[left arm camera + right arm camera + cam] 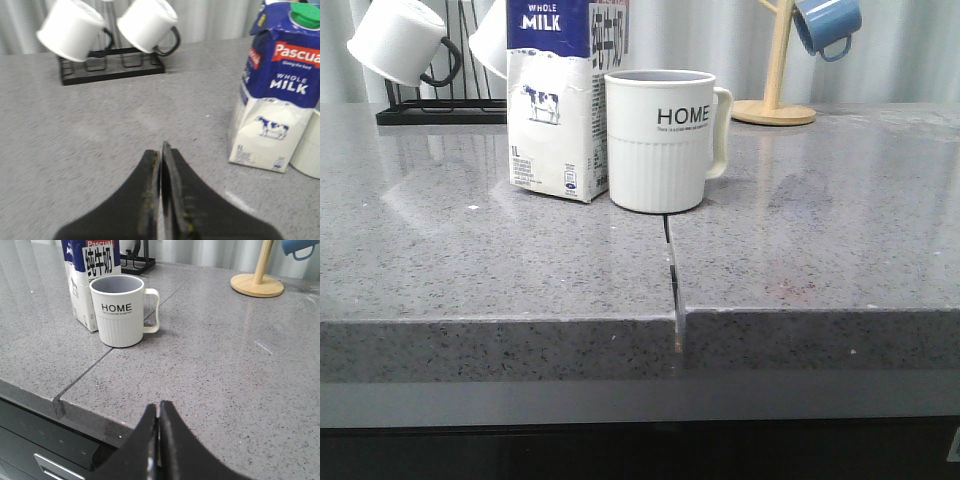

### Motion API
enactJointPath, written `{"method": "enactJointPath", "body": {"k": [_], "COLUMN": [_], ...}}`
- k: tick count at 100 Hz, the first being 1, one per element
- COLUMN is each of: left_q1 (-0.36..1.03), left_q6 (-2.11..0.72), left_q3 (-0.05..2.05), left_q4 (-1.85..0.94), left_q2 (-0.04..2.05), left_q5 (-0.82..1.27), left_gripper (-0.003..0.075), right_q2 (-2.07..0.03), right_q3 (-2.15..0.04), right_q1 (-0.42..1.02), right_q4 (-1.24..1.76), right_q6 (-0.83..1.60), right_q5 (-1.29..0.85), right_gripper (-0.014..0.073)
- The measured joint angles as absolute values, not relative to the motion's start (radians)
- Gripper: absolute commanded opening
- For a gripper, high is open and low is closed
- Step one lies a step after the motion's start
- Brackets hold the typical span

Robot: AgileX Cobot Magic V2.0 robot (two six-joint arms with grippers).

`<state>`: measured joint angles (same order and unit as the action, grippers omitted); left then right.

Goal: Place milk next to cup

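The milk carton [558, 100], white with a blue "WHOLE MILK" band and a cow picture, stands upright on the grey counter, close against the left side of the white "HOME" cup [662, 140], whose handle points right. Both also show in the right wrist view, the milk [89, 282] behind the cup [121, 310]. In the left wrist view the milk [277, 95] stands to the right with the cup's edge [309, 145] beside it. My left gripper [161, 150] is shut and empty, away from the carton. My right gripper [159, 407] is shut and empty near the counter's front edge. Neither gripper shows in the front view.
A black rack [440, 105] with white black-handled mugs [395, 40] stands at the back left. A wooden mug tree [775, 100] with a blue mug [827, 25] stands at the back right. A seam [673, 270] runs through the counter to its front edge [640, 330].
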<state>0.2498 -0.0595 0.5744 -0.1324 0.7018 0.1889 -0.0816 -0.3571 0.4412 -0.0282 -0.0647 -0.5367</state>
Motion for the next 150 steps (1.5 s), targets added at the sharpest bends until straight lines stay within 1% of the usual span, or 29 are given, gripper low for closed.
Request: {"method": "enactJointPath", "body": {"k": [20, 32, 50, 77, 85, 107, 118, 150], "left_q1": [0.141, 0.103, 0.087, 0.085, 0.085, 0.085, 0.085, 0.085], "left_q6": [-0.061, -0.061, -0.062, -0.063, -0.063, -0.064, -0.064, -0.065], "left_q3": [0.498, 0.471, 0.448, 0.304, 0.237, -0.002, -0.002, -0.002], "left_q4": [-0.124, -0.117, -0.104, -0.071, -0.070, -0.062, -0.060, -0.060], "left_q2": [0.480, 0.363, 0.242, 0.063, 0.022, -0.005, -0.005, -0.005], "left_q5": [0.310, 0.387, 0.510, 0.529, 0.494, 0.241, 0.192, 0.182], "left_gripper": [-0.0020, -0.0020, -0.0021, -0.0021, -0.0021, -0.0021, -0.0021, -0.0020], "right_q2": [-0.082, -0.082, -0.082, -0.082, -0.082, -0.082, -0.082, -0.082], "right_q3": [-0.357, -0.357, -0.357, -0.357, -0.357, -0.357, -0.357, -0.357], "right_q1": [0.441, 0.441, 0.441, 0.441, 0.441, 0.441, 0.441, 0.441], "right_q4": [-0.028, -0.028, -0.028, -0.028, -0.028, -0.028, -0.028, -0.028], "right_q6": [-0.065, -0.065, -0.065, -0.065, -0.065, -0.065, -0.065, -0.065], "right_q5": [-0.537, -0.537, -0.537, -0.537, -0.537, -0.537, -0.537, -0.537], "right_gripper": [0.0017, 0.0017, 0.0017, 0.0017, 0.0017, 0.0017, 0.0017, 0.0017]}}
